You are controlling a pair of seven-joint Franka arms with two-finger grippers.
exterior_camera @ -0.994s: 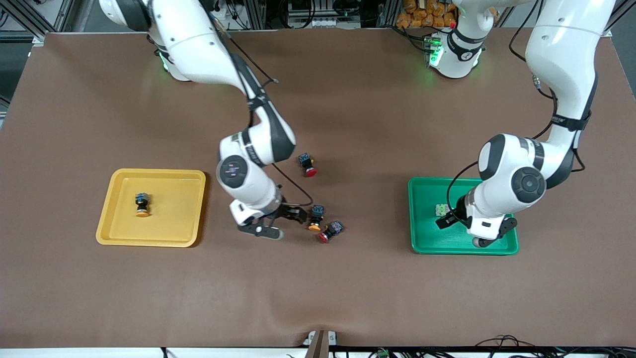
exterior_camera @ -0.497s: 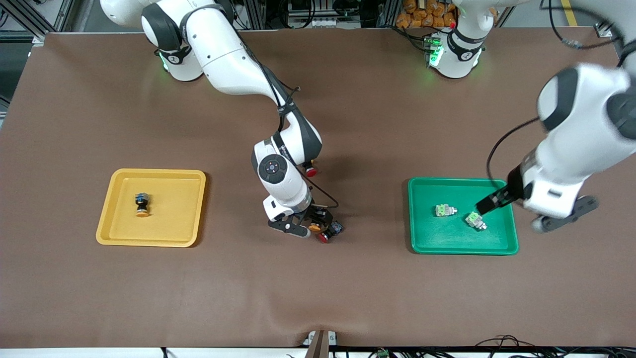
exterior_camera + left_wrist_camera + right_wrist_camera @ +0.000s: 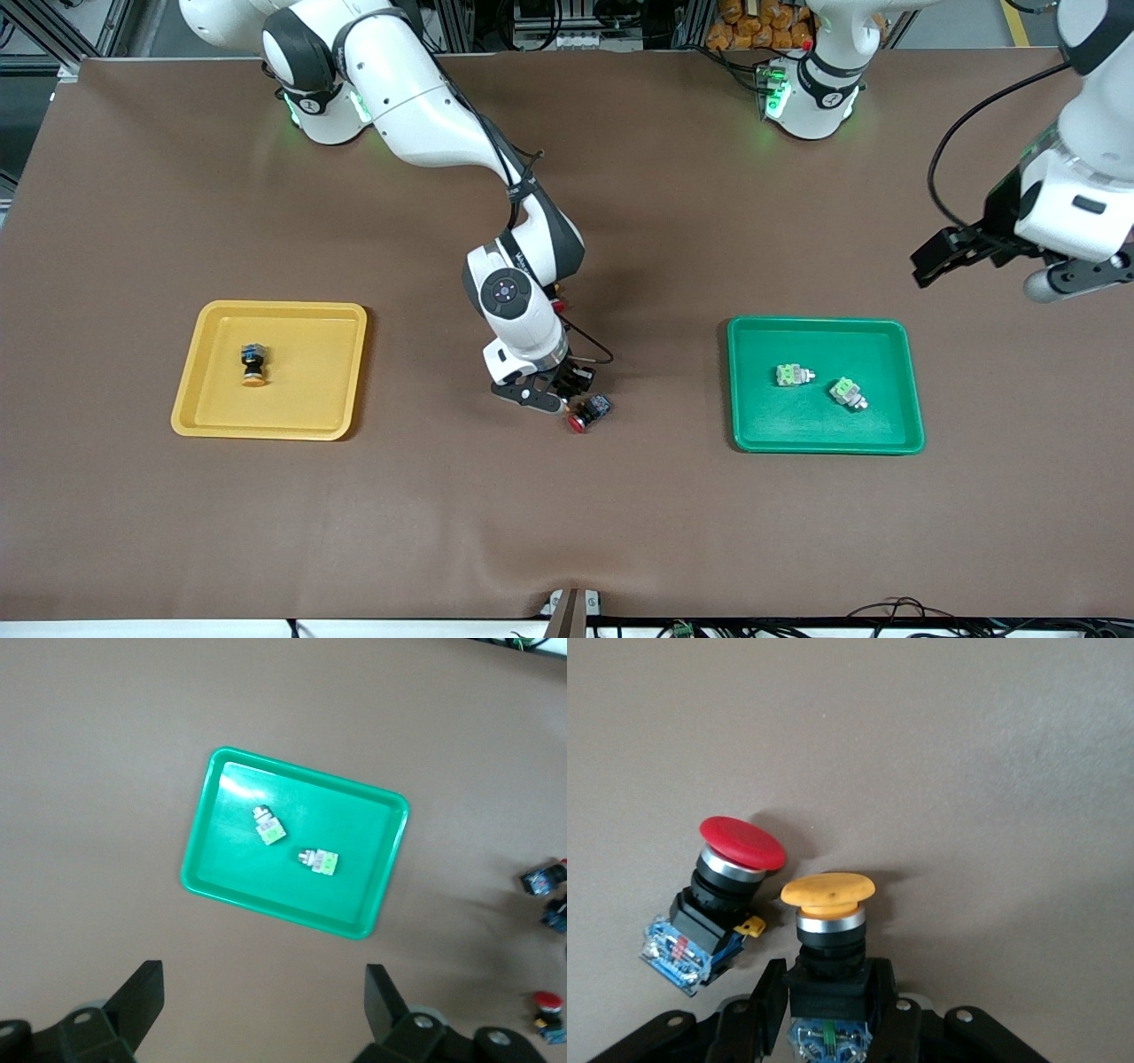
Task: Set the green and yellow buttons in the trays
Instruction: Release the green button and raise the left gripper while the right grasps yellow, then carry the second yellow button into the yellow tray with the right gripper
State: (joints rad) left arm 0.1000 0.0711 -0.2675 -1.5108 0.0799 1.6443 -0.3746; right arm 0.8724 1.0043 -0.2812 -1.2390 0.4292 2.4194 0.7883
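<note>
My right gripper (image 3: 562,387) is down at the table's middle, shut on the black body of a yellow-capped button (image 3: 827,893), which lies on the mat; the wrist view shows it between the gripper's fingers (image 3: 829,1003). The front view hides that button under the hand. Another yellow-capped button (image 3: 252,365) lies in the yellow tray (image 3: 310,399). Two green buttons (image 3: 788,375) (image 3: 848,392) lie in the green tray (image 3: 797,430). My left gripper (image 3: 950,253) is open and empty, raised over the mat beside that tray. Its wrist view (image 3: 263,1010) shows the tray (image 3: 230,868) and both buttons (image 3: 268,824) (image 3: 319,861).
A red-capped button (image 3: 588,413) lies right beside the held yellow one, almost touching it (image 3: 735,859). A second red-capped button (image 3: 555,306) shows partly under the right arm's wrist, farther from the front camera.
My right gripper moved toward the left arm's end onto the yellow button and shut on it. My left gripper let go of the second green button in the tray, then rose away.
</note>
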